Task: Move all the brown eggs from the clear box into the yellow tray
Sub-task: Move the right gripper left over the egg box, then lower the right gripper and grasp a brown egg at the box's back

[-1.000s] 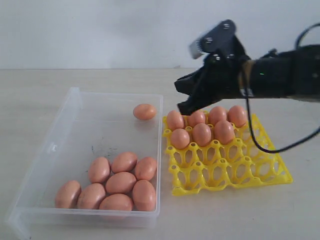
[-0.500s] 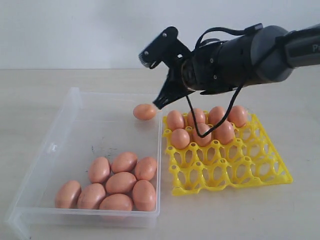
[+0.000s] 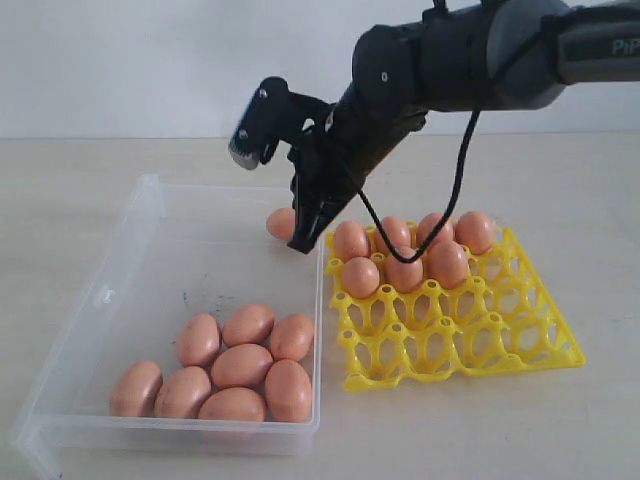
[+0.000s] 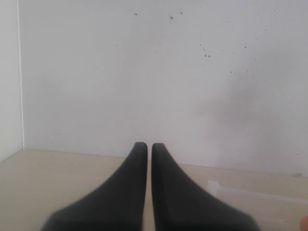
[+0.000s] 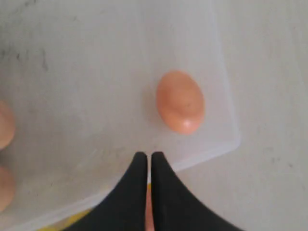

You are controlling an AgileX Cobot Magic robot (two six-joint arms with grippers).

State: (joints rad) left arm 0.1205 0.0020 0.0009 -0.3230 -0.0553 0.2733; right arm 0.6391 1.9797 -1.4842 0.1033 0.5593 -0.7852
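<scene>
The clear box (image 3: 100,295) lies on the left of the table. Several brown eggs (image 3: 235,365) cluster near its front wall. A lone egg (image 3: 279,222) rests in its far right corner. My right gripper (image 3: 303,243) reaches across and hangs over that corner, shut and empty, its tip just right of the lone egg. In the right wrist view the lone egg (image 5: 180,102) lies ahead of the shut fingertips of the right gripper (image 5: 146,156), apart from them. The yellow tray (image 3: 450,345) holds several eggs (image 3: 405,250) in its two far rows. My left gripper (image 4: 146,146) is shut on nothing.
The box's right wall (image 3: 321,300) stands close against the tray's left edge. Two more eggs (image 5: 4,125) show at the edge of the right wrist view. The left gripper faces a white wall (image 4: 144,72), with a corner of the clear box (image 4: 240,192) nearby.
My right arm has swung left from over the tray to the box's far right corner and tipped its gripper down beside the lone egg. The gripper stayed shut. No egg moved.
</scene>
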